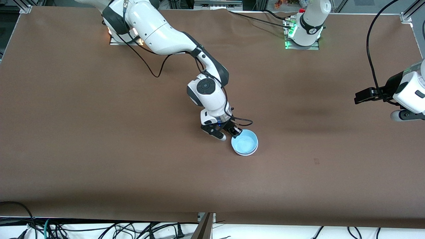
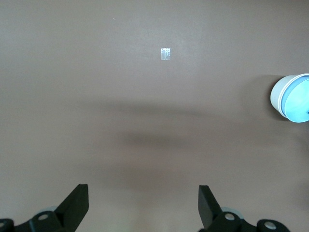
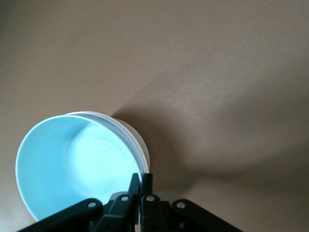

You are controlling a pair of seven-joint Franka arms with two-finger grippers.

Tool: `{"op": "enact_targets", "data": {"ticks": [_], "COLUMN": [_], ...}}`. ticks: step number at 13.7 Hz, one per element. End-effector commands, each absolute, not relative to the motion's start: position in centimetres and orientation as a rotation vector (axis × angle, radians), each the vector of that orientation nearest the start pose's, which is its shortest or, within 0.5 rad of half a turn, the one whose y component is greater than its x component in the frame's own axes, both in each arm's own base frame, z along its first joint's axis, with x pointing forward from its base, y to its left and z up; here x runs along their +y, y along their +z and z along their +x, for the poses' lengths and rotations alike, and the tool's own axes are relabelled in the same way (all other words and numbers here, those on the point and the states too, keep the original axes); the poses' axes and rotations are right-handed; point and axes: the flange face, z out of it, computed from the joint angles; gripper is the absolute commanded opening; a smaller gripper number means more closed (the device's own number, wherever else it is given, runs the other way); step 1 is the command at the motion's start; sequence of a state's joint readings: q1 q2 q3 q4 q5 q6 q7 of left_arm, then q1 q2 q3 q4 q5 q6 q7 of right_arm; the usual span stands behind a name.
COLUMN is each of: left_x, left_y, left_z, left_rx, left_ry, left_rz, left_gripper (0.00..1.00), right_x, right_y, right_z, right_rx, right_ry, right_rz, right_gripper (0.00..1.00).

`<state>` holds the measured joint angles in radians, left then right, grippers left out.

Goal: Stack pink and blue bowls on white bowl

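Observation:
The light blue bowl [image 1: 245, 142] sits nested in the white bowl [image 1: 245, 153] near the middle of the table. Only the white bowl's rim and wall show around it. The stack also shows in the right wrist view, blue bowl [image 3: 72, 159] inside white bowl [image 3: 139, 142], and in the left wrist view [image 2: 295, 99]. My right gripper [image 1: 235, 132] [image 3: 141, 181] is shut on the blue bowl's rim. No pink bowl shows. My left gripper [image 1: 360, 97] [image 2: 144, 203] is open and empty, waiting above the table at the left arm's end.
A small pale tape mark [image 1: 316, 161] [image 2: 165, 53] lies on the brown table between the stack and the left arm's end. Cables hang along the table's front edge [image 1: 132, 229].

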<state>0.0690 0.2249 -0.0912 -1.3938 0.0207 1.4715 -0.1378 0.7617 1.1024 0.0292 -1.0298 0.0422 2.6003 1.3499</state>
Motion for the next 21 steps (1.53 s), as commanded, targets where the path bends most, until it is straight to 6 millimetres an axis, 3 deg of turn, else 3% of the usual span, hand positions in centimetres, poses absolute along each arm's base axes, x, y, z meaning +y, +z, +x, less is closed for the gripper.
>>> {"op": "enact_targets", "data": {"ticks": [1, 3, 4, 5, 6, 7, 9, 11, 12, 14, 15, 17, 19, 21], "left_x": [-0.3, -0.4, -0.4, -0.3, -0.4, -0.3, -0.3, -0.4, -0.4, -0.3, -0.2, -0.1, -0.2, -0.2], "left_y": [57.0, 57.0, 57.0, 57.0, 57.0, 57.0, 57.0, 57.0, 57.0, 57.0, 57.0, 57.1, 57.5, 57.5], "left_z": [60.8, 60.7, 60.8, 60.8, 60.7, 60.7, 60.8, 60.8, 60.8, 60.8, 60.8, 60.8, 61.0, 61.2], "left_rx": [-0.172, -0.170, -0.170, -0.172, -0.170, -0.172, -0.172, -0.170, -0.170, -0.170, -0.174, -0.177, -0.173, -0.173], "left_ry": [0.234, 0.237, 0.234, 0.234, 0.237, 0.237, 0.234, 0.234, 0.234, 0.234, 0.234, 0.232, 0.216, 0.216], "left_rz": [-3.138, -3.137, -3.138, -3.138, -3.137, -3.137, -3.138, -3.138, -3.136, -3.138, -3.136, -3.136, -3.142, -3.145], "left_gripper": [1.00, 1.00, 1.00, 1.00, 1.00, 1.00, 1.00, 1.00, 1.00, 1.00, 1.00, 1.00, 1.00, 1.00], "right_x": [57.4, 57.4, 57.4, 57.7, 57.7, 57.8, 57.6, 55.7, 54.6, 49.3, 45.7, 40.6, 35.8, 29.1], "right_y": [21.9, 22.4, 23.1, 24.2, 24.8, 25.2, 26.5, 29.5, 32.3, 35.7, 37.1, 39.9, 42.9, 46.8], "right_z": [58.4, 58.4, 58.6, 58.7, 58.9, 58.9, 59.0, 60.4, 60.7, 63.5, 64.6, 65.9, 65.9, 65.2], "right_rx": [0.793, 0.799, 0.800, 0.800, 0.807, 0.807, 0.802, 0.761, 0.673, 0.501, 0.503, 0.501, 0.329, 0.165], "right_ry": [-0.257, -0.246, -0.243, -0.238, -0.235, -0.232, -0.231, -0.228, -0.235, -0.208, -0.153, -0.076, 0.042, 0.138], "right_rz": [-2.581, -2.592, -2.592, -2.587, -2.586, -2.590, -2.600, -2.666, -2.735, -2.857, -2.914, -2.975, -3.066, -3.103], "right_gripper": [0.28, 0.49, 0.51, 0.61, 0.88, 0.99, 0.99, 1.00, 1.00, 1.00, 1.00, 1.00, 1.00, 1.00]}}
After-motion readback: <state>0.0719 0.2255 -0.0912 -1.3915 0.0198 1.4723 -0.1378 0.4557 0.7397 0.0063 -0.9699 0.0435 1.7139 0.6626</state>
